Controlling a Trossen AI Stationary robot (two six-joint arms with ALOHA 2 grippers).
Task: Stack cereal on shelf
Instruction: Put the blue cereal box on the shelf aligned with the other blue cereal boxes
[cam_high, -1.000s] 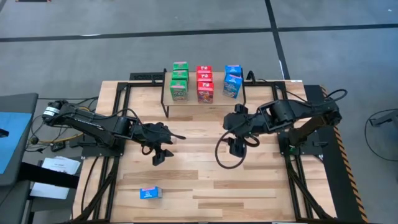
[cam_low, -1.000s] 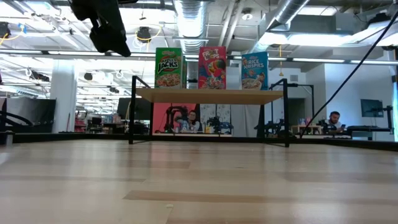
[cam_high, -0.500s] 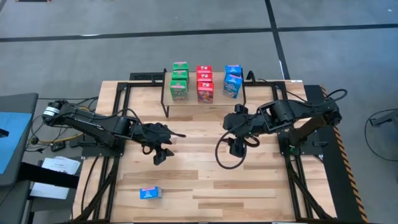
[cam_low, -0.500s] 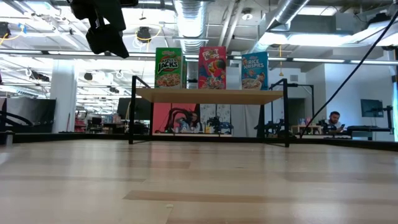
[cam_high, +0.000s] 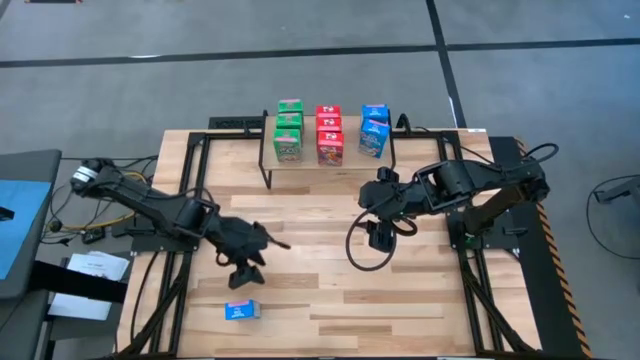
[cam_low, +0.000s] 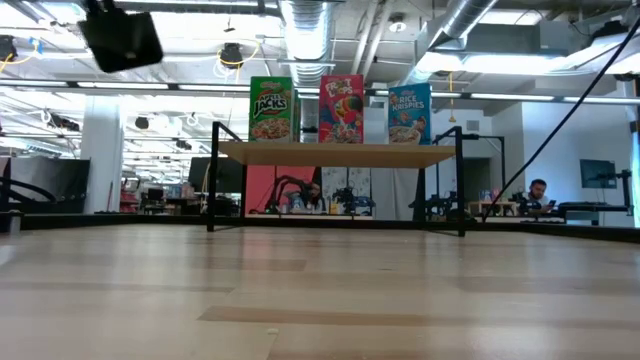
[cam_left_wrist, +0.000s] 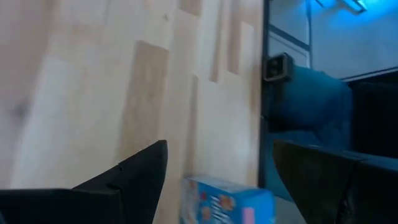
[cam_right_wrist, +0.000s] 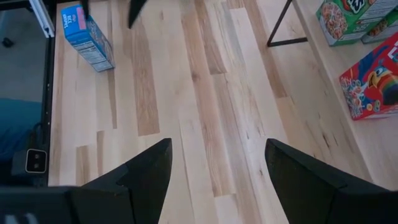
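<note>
Shelf (cam_high: 327, 165) stands at the far side of the tabletop (cam_high: 330, 300), light board on thin black legs. On it, in the high view: three green cereal boxes (cam_high: 288, 132) in a column at one end, three red boxes (cam_high: 329, 134) in the middle, two blue boxes (cam_high: 373, 130) at the other end. Low view shows the front row upright: green box, red box, blue box side by side on the board.

One blue cereal box (cam_high: 242, 311) lies alone on the tabletop near the front edge, on the left arm's side, well apart from the shelf.

Left gripper (cam_high: 245, 274) hangs above the tabletop just behind this lone box, not touching it. Its wrist view shows the two dark fingers (cam_left_wrist: 134, 177) spread wide with nothing between them, the blue box visible past the gap.

Right gripper (cam_high: 381, 237) hovers near mid-table, in front of the shelf's blue end. Fingers (cam_right_wrist: 146, 171) apart, holding nothing.
</note>
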